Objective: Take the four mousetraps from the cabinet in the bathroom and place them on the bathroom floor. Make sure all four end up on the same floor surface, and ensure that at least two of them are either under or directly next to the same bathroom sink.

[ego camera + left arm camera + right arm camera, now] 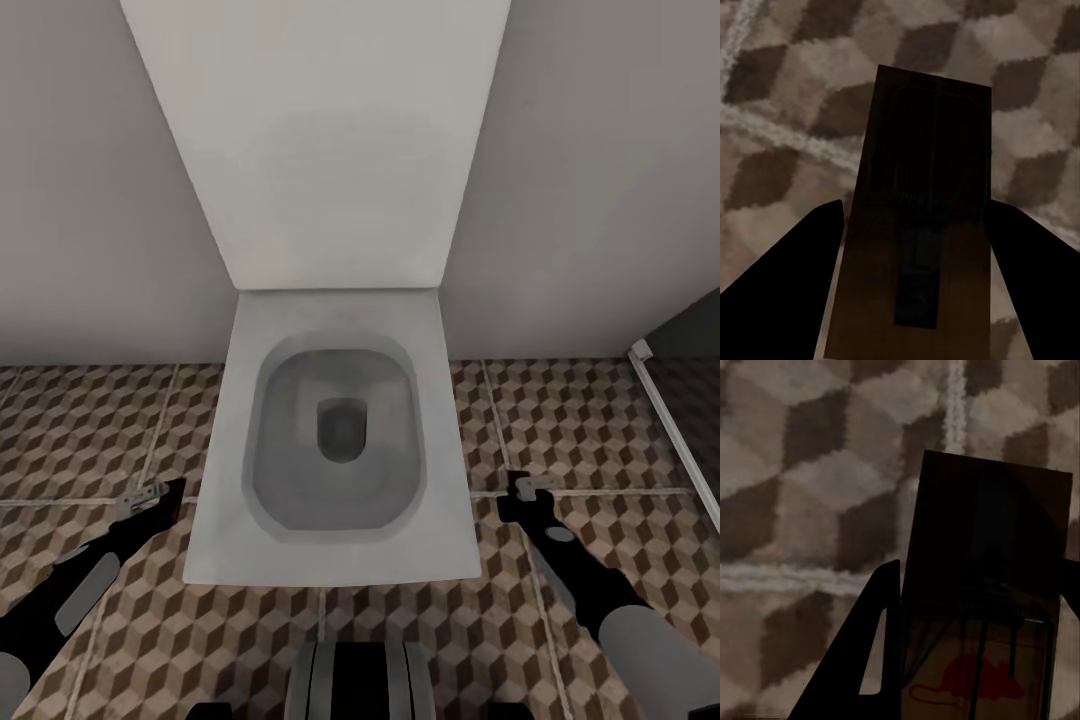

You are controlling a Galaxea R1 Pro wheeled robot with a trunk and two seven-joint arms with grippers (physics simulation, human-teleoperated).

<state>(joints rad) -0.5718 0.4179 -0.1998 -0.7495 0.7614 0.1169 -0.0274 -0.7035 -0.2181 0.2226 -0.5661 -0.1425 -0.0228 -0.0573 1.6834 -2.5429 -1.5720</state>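
Facing a white toilet (335, 440) at frame centre in the head view, lid raised against the pale wall (90, 200). Cube-patterned bathroom floor (590, 420) either side. Left pincer (150, 497) at lower left, right pincer (527, 490) at lower right, both low over the tiles. Left wrist view: pincer clamped on a mousetrap (919, 225), dark fingers (787, 277) flanking it. Right wrist view: second mousetrap (982, 607) gripped, red mouse mark near the frame's bottom.

White toilet (335, 450) (lid up) against grey wall (90, 180)
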